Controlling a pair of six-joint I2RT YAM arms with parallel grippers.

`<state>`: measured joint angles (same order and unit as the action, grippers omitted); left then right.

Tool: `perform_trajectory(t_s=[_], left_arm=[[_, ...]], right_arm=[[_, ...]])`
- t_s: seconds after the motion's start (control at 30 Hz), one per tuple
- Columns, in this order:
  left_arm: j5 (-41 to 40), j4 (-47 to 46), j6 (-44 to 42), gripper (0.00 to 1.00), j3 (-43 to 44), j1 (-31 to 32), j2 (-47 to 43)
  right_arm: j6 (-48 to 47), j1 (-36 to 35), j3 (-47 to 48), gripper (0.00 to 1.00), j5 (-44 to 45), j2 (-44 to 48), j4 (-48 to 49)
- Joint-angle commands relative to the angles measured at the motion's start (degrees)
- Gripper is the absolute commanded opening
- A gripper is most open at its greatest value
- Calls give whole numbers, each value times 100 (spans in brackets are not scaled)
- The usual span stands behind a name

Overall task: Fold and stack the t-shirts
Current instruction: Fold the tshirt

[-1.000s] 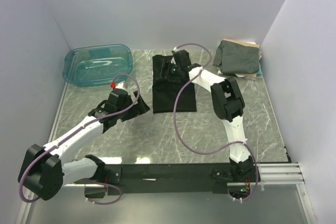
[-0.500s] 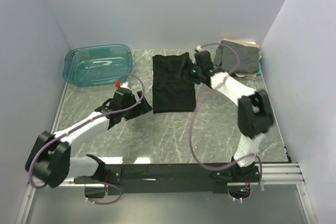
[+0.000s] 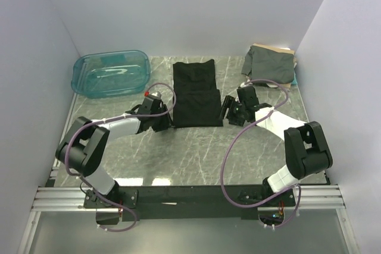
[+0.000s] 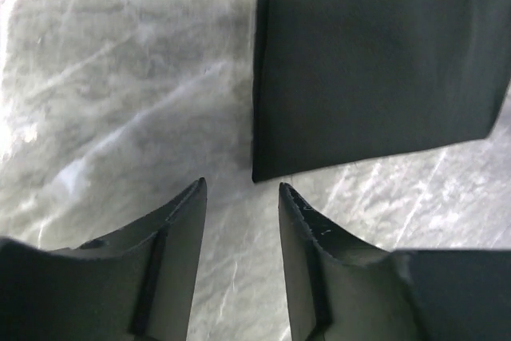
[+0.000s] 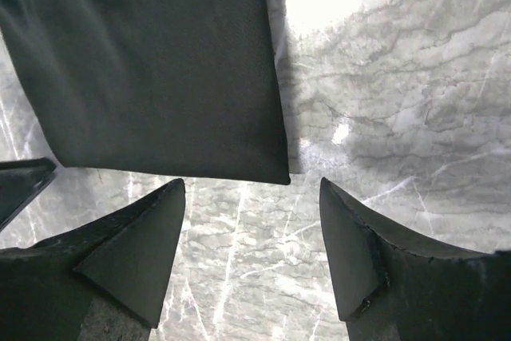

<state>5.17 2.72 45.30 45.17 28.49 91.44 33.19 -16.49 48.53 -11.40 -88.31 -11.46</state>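
A black t-shirt [image 3: 195, 92], folded into a long rectangle, lies flat mid-table. My left gripper [image 3: 168, 121] sits low on the table just off its near-left corner. In the left wrist view the black t-shirt [image 4: 375, 61] ends right ahead of the left gripper [image 4: 241, 188], which is open with only marble between its fingers. My right gripper [image 3: 225, 110] sits by the near-right corner. In the right wrist view the black t-shirt [image 5: 152, 61] lies just beyond the open, empty right gripper [image 5: 251, 185]. A stack of folded t-shirts [image 3: 269, 65], dark grey-green on top, rests at the back right.
A translucent teal bin [image 3: 110, 72] stands at the back left. White walls close in the marble table [image 3: 196, 153] on three sides. One left finger [image 5: 24, 181] shows at the left edge of the right wrist view.
The right arm swung off the shirt's far end down to its near-right corner. The left gripper slid right to the near-left corner, and its jaws narrowed.
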Motion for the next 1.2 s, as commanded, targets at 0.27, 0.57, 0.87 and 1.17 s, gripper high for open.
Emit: perform_trajectory(t_s=[0.27, 0.57, 0.87, 1.17], left_arm=[[133, -228, -267, 39, 590, 25, 690], [397, -378, -267, 21, 660, 25, 1042], [257, -88, -302, 1, 862, 60, 1289], [195, -193, -276, 1, 616, 86, 973]], right_arm=[[-58, 76, -90, 65, -336, -107, 434], [-76, 93, -55, 59, -284, -415, 496], [-155, 85, 42, 50, -109, -714, 356], [-181, 76, 68, 25, -284, -880, 417]])
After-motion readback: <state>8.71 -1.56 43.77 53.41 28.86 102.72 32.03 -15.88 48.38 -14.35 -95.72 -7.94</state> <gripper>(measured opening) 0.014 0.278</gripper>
